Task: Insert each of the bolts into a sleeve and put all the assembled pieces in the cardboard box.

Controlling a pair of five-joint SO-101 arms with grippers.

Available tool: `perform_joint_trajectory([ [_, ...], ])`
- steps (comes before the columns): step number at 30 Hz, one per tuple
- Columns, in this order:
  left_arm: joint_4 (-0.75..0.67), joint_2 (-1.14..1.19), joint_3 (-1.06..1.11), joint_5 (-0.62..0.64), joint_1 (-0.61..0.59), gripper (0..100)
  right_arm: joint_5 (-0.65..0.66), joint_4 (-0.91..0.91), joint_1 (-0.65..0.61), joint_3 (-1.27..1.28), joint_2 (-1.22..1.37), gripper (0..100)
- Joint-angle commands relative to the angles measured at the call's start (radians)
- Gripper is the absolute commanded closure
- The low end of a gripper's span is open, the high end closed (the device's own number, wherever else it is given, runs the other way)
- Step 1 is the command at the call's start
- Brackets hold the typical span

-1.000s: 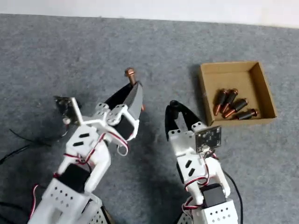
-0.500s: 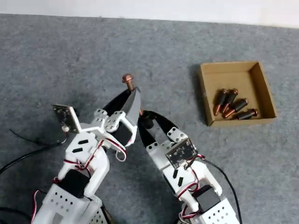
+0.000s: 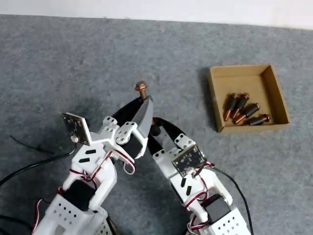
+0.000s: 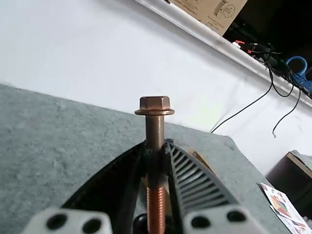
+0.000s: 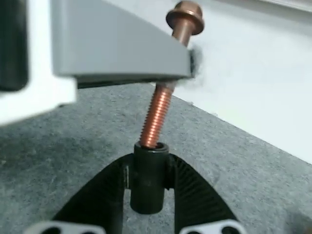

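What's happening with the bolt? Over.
Left end effector shut on bolt. Right end effector shut on sleeve, bolt tip at mouth. Four pieces in cardboard box.

A grey felt mat [image 3: 58, 54] covers the worktop, meeting a white wall [image 3: 146, 7] along the top of the frame. Thin black cables [image 4: 242, 108] hang down that wall.

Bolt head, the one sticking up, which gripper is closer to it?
Left. The left gripper grips the bolt by its shank, just below the bolt head. The right gripper holds the sleeve at the threaded end, farther away.
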Motion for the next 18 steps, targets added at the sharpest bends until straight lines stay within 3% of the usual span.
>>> perform_joint_trajectory([
  [1,-0.018,-0.007,0.007,-0.031,0.036,99,0.006,-0.005,0.025,0.147,-0.013,99.4],
  [18,-0.054,-0.012,0.062,-0.094,0.007,99,0.006,0.038,0.002,0.147,-0.013,99.4],
])
